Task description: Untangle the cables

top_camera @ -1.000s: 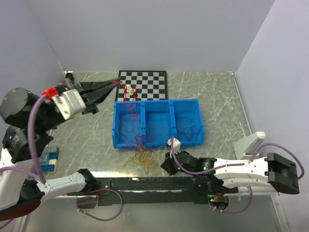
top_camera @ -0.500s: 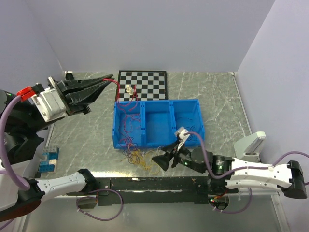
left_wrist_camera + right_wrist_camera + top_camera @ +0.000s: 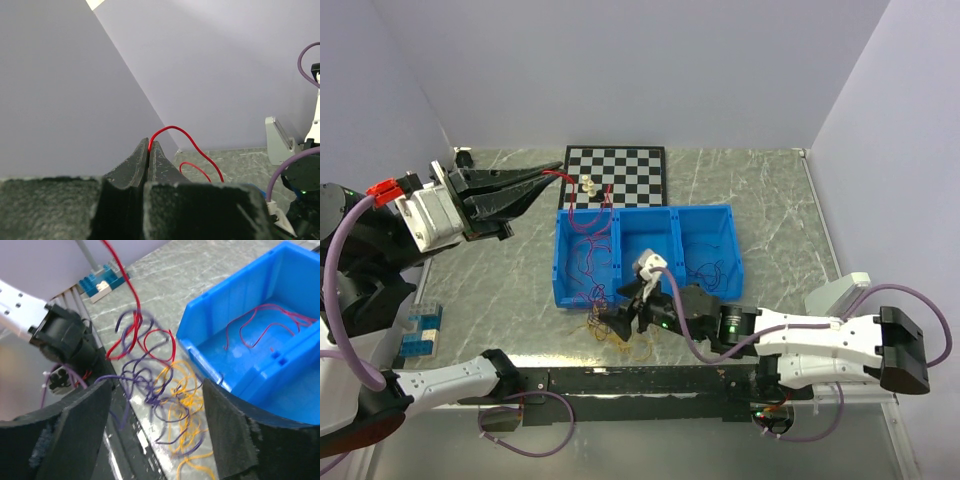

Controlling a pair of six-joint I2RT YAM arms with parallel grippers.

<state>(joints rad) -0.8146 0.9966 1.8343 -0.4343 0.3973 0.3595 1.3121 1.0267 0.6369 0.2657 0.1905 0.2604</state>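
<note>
The cables form a loose tangle [image 3: 613,330] of purple, orange-yellow and red strands on the table in front of the blue bin [image 3: 640,211]. My left gripper [image 3: 560,170] is raised at the back left and shut on a red cable [image 3: 565,175]. That cable hangs down into the bin's left compartment. In the left wrist view the red cable [image 3: 185,135] arcs out from between the shut fingertips [image 3: 156,150]. My right gripper [image 3: 623,315] hovers open just over the tangle. In the right wrist view purple strands [image 3: 145,385] and yellow strands [image 3: 185,405] lie between its spread fingers [image 3: 85,415].
The bin has three compartments, with thin red strands [image 3: 260,325] in the left one and a dark strand [image 3: 705,272] in the right. A chessboard [image 3: 630,175] with small white pieces [image 3: 588,183] lies behind it. A blue-and-white block [image 3: 420,330] sits at the left.
My right gripper has opened and swung left, from beside the bin's front to over the tangle. The left gripper, still pinching the red cable, shifted slightly left.
</note>
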